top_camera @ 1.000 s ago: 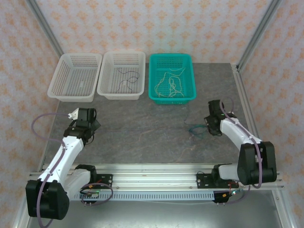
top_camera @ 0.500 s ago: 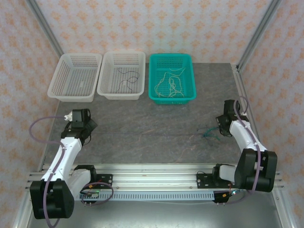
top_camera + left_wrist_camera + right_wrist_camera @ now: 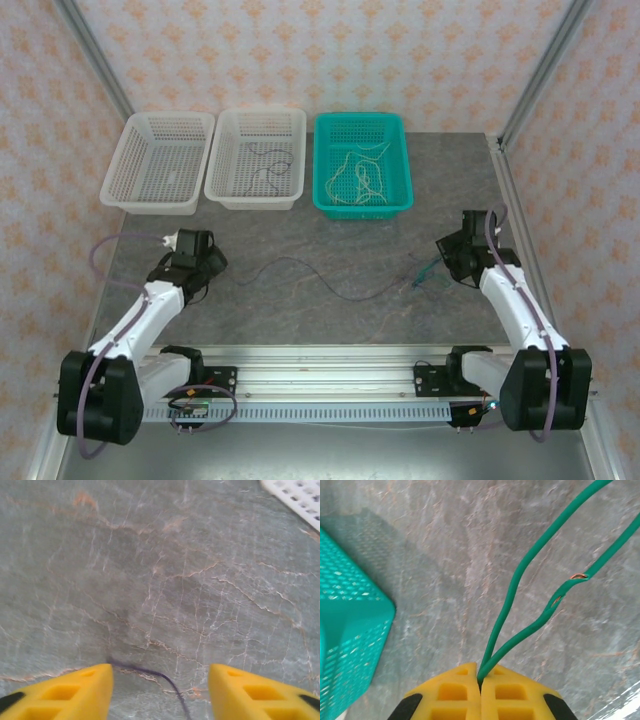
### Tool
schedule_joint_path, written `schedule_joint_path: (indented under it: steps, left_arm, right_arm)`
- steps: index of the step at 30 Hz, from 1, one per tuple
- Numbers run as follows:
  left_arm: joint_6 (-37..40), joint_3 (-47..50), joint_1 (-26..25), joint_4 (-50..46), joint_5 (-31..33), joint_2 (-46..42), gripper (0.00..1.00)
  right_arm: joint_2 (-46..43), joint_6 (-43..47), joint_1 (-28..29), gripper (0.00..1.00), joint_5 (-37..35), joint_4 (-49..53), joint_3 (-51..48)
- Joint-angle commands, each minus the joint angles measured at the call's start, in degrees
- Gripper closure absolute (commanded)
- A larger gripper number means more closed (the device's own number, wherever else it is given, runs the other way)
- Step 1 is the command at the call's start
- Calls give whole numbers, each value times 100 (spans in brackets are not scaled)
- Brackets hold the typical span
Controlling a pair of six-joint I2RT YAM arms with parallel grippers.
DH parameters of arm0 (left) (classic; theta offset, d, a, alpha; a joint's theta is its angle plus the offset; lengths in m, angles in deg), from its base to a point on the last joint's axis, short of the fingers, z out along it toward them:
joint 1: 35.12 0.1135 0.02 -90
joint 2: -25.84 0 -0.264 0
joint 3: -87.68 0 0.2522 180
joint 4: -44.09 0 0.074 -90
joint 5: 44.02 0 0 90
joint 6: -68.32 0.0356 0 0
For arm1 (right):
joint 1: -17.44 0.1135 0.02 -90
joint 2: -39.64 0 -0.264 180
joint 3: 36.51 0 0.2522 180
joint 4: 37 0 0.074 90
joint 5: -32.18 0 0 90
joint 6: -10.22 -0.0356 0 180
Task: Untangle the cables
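A dark purple cable [image 3: 320,280] lies slack in a wavy line across the middle of the table. One end [image 3: 167,682] rests on the stone between the yellow fingers of my left gripper [image 3: 159,690], which is open and not touching it. My left gripper [image 3: 212,268] hovers at the table's left. My right gripper [image 3: 481,676] is shut on a doubled green cable [image 3: 530,560] with a nick of bare copper. In the top view the right gripper [image 3: 440,268] holds the green cable [image 3: 425,277] low over the table at the right.
At the back stand three baskets: an empty white basket [image 3: 130,195], a white basket [image 3: 228,195] with dark cables, and a teal basket [image 3: 400,195] with cream cables. The teal basket's corner [image 3: 350,630] is close to my right gripper. A faint pale strand [image 3: 385,322] lies near the front.
The left gripper has opened and let go of the purple cable. The cable, stretched taut between the arms before, now lies slack. The right gripper has moved back to the left with the green cable.
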Motion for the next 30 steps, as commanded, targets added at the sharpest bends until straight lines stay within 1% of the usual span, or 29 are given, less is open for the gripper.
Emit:
schedule_joint_path:
  steps: [1,4,7,9,11,13,17,20,23,25,27,30]
  left_arm:
    - [190,-227,-24,-404,395,-669,30]
    - [317,-399,-27,-509,140,-1255,20]
    - [372,-465,-92,-316,-470,-1687,18]
    - [394,-467,-251,-93,-832,-1879,17]
    - [508,-474,-514,159,-1093,-2001,17]
    - [901,-475,-883,472,-1394,-2067,18]
    - [1606,-419,-1827,1090,-1540,-1998,18]
    - [2241,-349,-2749,1597,-1322,-1683,17]
    - [2663,-349,-3563,2225,-1160,-1112,17]
    - [2862,-401,-4064,2773,-1102,-580,16]
    - [3044,-614,-4547,3252,-1071,158,15]
    - [3048,-1097,-4998,3871,-1117,1355,13]
  right_arm:
    - [-173,-213,69,100,487,-111,132]
    - [-263,-249,103,100,575,-93,246]
    - [-291,-250,128,100,649,-26,383]
    - [-321,-241,135,100,661,28,466]
    - [-358,-245,150,100,697,21,524]
    - [-388,-217,168,100,790,1,594]
    - [-405,-158,278,100,1055,3,801]
    - [-440,-92,490,100,1134,-5,1029]
    - [-441,-126,746,100,1180,-50,1233]
    - [-441,-152,897,100,1157,-41,1361]
    - [-456,-183,1042,100,1154,-50,1467]
    - [-481,-224,1207,100,1111,-49,1580]
